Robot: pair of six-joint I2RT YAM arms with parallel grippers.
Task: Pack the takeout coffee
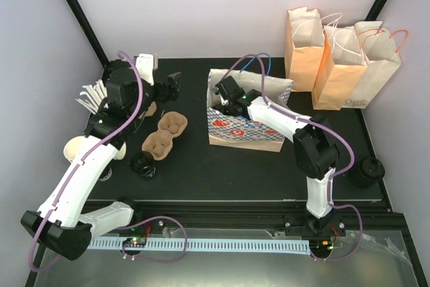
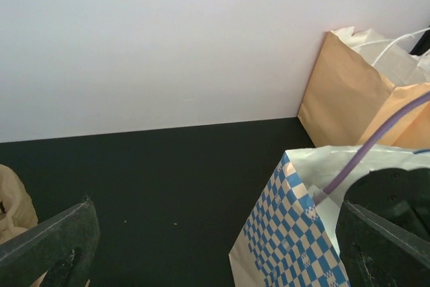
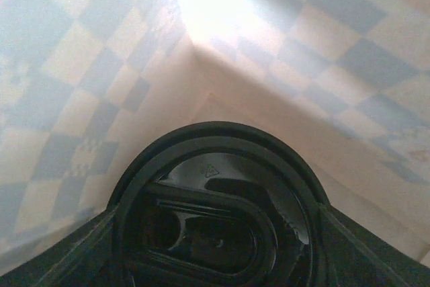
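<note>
Right wrist view shows the right gripper [image 3: 216,247] pinching the takeout coffee [image 3: 222,186] deep inside the checkered bag [image 3: 60,78], with paper walls close all around. The left gripper [image 2: 215,240] hangs spread wide beside that bag, near a brown cup carrier [image 1: 164,134].

The right gripper [image 1: 227,100] reaches inside the checkered bag [image 1: 245,132] mid-desk; the left gripper [image 1: 173,85] hovers towards the far-left corner, beyond a pulp carrier [image 1: 164,134]
</note>
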